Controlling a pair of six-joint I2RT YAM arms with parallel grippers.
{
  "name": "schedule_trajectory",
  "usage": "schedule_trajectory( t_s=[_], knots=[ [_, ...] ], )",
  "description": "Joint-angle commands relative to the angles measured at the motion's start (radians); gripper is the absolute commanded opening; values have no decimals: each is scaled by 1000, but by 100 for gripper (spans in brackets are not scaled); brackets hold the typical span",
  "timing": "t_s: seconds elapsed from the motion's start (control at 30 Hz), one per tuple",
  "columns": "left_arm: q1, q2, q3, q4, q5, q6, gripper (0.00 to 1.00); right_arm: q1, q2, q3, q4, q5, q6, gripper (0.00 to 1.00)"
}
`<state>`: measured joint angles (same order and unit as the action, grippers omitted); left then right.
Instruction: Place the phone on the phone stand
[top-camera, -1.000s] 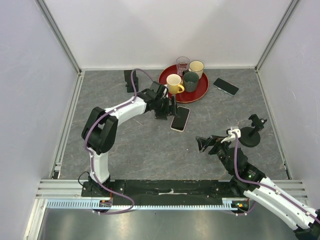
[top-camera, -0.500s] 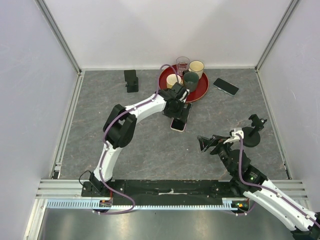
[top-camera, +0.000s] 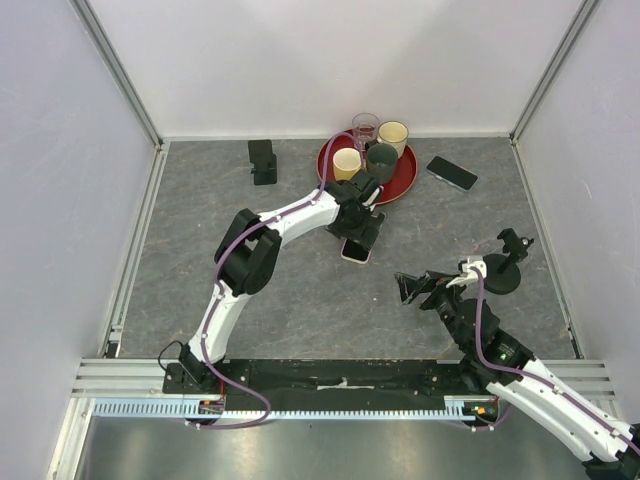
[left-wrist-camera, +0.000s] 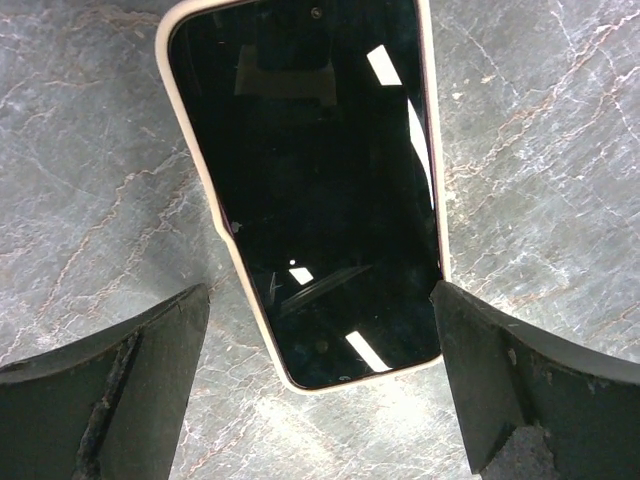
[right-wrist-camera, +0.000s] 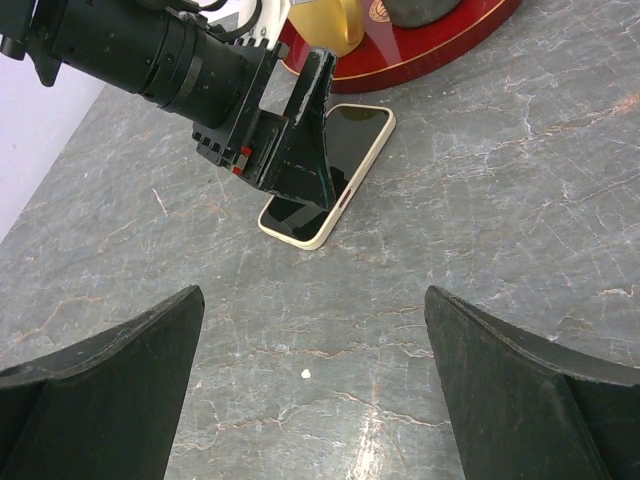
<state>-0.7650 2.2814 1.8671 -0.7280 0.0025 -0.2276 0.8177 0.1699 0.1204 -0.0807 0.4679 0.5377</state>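
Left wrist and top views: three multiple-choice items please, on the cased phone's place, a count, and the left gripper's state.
1. Where is the pale-cased phone?
A. flat on the table beside the red tray
B. on the tray
C. on a stand
2. How many vessels stand on the tray?
A. two
B. three
C. four
3. The left gripper is:
A. shut on the phone
B. open astride the phone
C. open over the tray
Key: 1 A, it lies screen up on the table; 2 C, yellow cup, glass, cream mug, green mug; 3 B, its fingers flank the case.
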Motion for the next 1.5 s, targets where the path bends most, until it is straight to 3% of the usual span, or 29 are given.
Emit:
schedule_trajectory(
  t_s=[0.0,0.27,0.37,0.5,0.6,0.67,0.7,0.77,0.8,0.97,1.03,1.47],
  knots=[
    [-5,0,12,15,86,25,100,-2,0,-1,15,8,7,98],
    [-7,9,-19,47,177,-24,100,-2,11,1,22,5,7,98],
    [-20,44,15,3,73,-58,100,0,19,-2,29,9,5,98],
    [-63,89,52,-62,-221,-58,100,-2,23,1,29,2,5,98],
    [-91,108,52,-70,-263,-50,99,-2,28,1,30,11,8,98],
    [-96,116,52,-74,-228,-52,90,-2,36,2,30,11,11,98],
    [-96,119,50,-73,-220,-52,75,-2,39,4,32,9,15,98],
    [-96,124,49,-73,-204,-49,60,0,48,4,27,14,16,98],
    [-96,128,50,-73,-170,-42,46,0,51,8,29,15,19,98],
    [-96,125,58,-73,-35,-19,29,0,65,12,25,25,24,98],
    [-94,102,57,-71,-7,-18,5,1,65,10,25,25,27,98],
    [-88,-40,1,-11,238,-35,2,0,103,16,24,86,62,98]
  ],
)
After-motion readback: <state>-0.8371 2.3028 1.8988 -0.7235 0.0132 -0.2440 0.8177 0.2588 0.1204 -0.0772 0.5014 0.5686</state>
